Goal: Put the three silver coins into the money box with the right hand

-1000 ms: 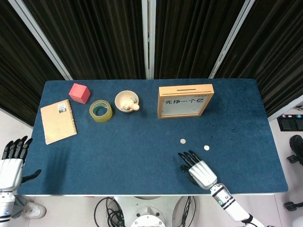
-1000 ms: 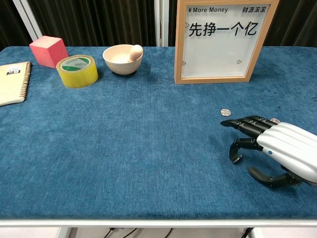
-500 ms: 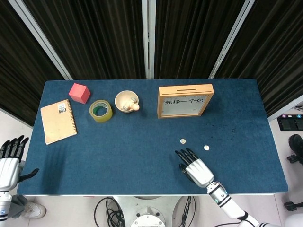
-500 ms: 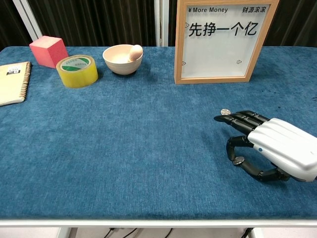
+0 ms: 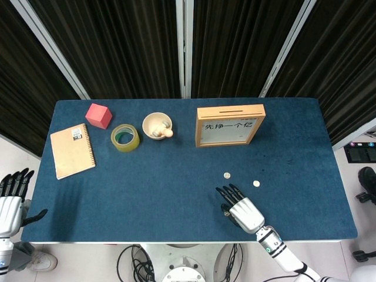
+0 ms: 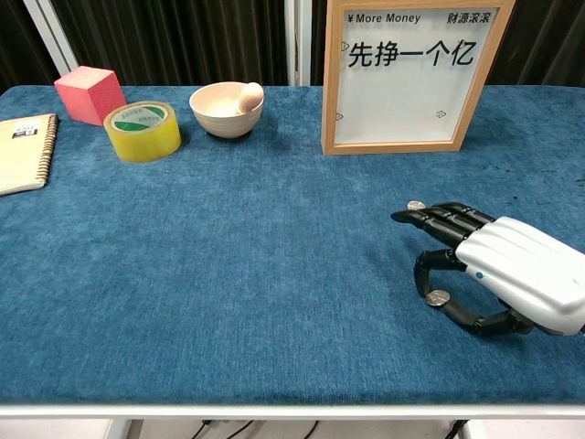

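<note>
My right hand (image 5: 239,207) hovers low over the blue table near its front edge, also seen as the right hand (image 6: 494,271) in the chest view. It pinches one silver coin (image 6: 438,297) between thumb and a curled finger. A second coin (image 5: 227,175) lies just beyond the outstretched fingertips, and shows as a coin (image 6: 416,207) in the chest view. A third coin (image 5: 256,183) lies to its right, hidden behind the hand in the chest view. The wooden money box (image 5: 230,124) stands upright further back, its slot on top. My left hand (image 5: 12,198) hangs off the table's left corner, fingers apart and empty.
A spiral notebook (image 5: 71,150), a pink cube (image 5: 98,115), a yellow tape roll (image 5: 125,137) and a bowl with a pestle (image 5: 157,126) line the back left. The table's front edge (image 6: 292,402) runs close below the right hand.
The right hand slid left and forward over the table, curled its thumb and finger, and a coin now shows between them. The left hand barely moved.
</note>
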`<state>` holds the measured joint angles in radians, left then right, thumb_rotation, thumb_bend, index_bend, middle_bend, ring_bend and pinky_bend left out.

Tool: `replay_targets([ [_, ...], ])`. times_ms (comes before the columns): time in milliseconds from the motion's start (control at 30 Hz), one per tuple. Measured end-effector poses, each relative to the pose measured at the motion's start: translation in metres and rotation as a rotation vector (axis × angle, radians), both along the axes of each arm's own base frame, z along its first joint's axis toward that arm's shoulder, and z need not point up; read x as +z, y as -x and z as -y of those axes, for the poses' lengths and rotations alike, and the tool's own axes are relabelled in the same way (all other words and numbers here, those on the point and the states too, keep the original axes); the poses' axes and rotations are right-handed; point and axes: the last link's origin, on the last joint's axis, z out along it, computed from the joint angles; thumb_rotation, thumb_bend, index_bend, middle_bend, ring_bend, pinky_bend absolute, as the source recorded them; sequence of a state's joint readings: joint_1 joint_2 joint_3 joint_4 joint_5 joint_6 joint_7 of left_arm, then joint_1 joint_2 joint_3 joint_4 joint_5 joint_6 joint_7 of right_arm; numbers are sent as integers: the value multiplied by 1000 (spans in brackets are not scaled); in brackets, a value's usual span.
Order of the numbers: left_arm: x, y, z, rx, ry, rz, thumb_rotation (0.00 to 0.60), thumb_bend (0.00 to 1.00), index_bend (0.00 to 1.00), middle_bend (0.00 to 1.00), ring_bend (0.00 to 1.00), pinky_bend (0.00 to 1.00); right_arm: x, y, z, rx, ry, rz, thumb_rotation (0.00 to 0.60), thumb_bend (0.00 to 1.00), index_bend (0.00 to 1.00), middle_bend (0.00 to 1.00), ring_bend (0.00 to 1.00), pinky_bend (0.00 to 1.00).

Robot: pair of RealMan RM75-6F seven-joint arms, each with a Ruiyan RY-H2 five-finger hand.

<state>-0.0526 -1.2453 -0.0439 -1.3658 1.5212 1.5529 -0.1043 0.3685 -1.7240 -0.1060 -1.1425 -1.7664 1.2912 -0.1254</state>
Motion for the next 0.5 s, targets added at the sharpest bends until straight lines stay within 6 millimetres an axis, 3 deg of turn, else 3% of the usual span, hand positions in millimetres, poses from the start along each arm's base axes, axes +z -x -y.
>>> replay_targets([
  [500,0,0,-1,-13,-6,-4,600,42,42,36,0,0,-1,-3,3,17,20,41,600,339,425,0,0,0],
])
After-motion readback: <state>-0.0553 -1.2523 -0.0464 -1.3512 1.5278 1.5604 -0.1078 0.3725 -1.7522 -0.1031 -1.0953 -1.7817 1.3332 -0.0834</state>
